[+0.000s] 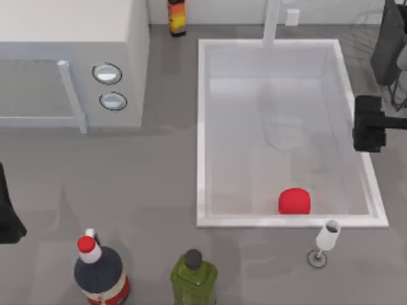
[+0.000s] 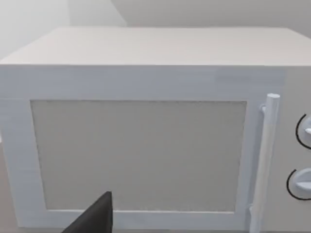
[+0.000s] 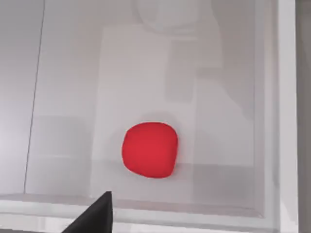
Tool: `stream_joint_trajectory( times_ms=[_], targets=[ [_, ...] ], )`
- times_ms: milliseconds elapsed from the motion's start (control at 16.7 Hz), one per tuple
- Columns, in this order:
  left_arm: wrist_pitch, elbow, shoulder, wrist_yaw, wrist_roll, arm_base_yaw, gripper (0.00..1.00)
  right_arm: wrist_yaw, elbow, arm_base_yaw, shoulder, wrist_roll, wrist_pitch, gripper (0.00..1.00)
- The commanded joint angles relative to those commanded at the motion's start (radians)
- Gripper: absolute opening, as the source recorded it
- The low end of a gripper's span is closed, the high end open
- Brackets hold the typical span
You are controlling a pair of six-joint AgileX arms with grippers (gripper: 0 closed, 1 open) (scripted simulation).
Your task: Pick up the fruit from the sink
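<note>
The fruit (image 1: 294, 201) is a small bright-red rounded lump lying on the pale floor of the sink (image 1: 202, 127), close to the sink's near wall and a little right of its middle. The right wrist view looks down on the fruit (image 3: 149, 149) inside the sink (image 3: 286, 121). My right gripper (image 1: 367, 132) hovers over the sink's right rim, well beyond the fruit and apart from it. My left gripper (image 1: 7, 219) is parked at the table's left edge, facing the microwave.
A white microwave (image 1: 70, 57) stands at the back left, its door (image 2: 138, 155) closed. A red-capped dark bottle (image 1: 100, 273) and a green bottle (image 1: 193, 276) stand at the front. A small wine glass (image 1: 325, 241) stands just in front of the sink. A white tap (image 1: 272, 22) rises at the sink's far end, and an orange-labelled bottle (image 1: 177, 17) stands behind.
</note>
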Motion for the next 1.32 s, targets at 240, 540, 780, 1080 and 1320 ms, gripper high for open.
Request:
stream_joint_trajectory(
  times_ms=[240, 540, 780, 1080, 1320],
  targets=[
    [0.0, 0.0, 0.0, 0.0, 0.0, 0.0, 1.0, 0.0, 0.27, 0.085, 0.386, 0.088, -0.182, 1.0],
    [0.0, 0.0, 0.0, 0.0, 0.0, 0.0, 1.0, 0.001, 0.491, 0.154, 0.7, 0.16, -0.332, 1.0],
    [0.0, 0.0, 0.0, 0.0, 0.0, 0.0, 1.0, 0.001, 0.538, 0.169, 0.763, 0.175, -0.365, 1.0],
    [0.0, 0.0, 0.0, 0.0, 0.0, 0.0, 1.0, 0.0, 0.534, 0.164, 0.763, 0.174, -0.36, 1.0],
    [0.0, 0.0, 0.0, 0.0, 0.0, 0.0, 1.0, 0.001, 0.487, 0.165, 0.838, 0.176, -0.247, 1.0]
  ],
)
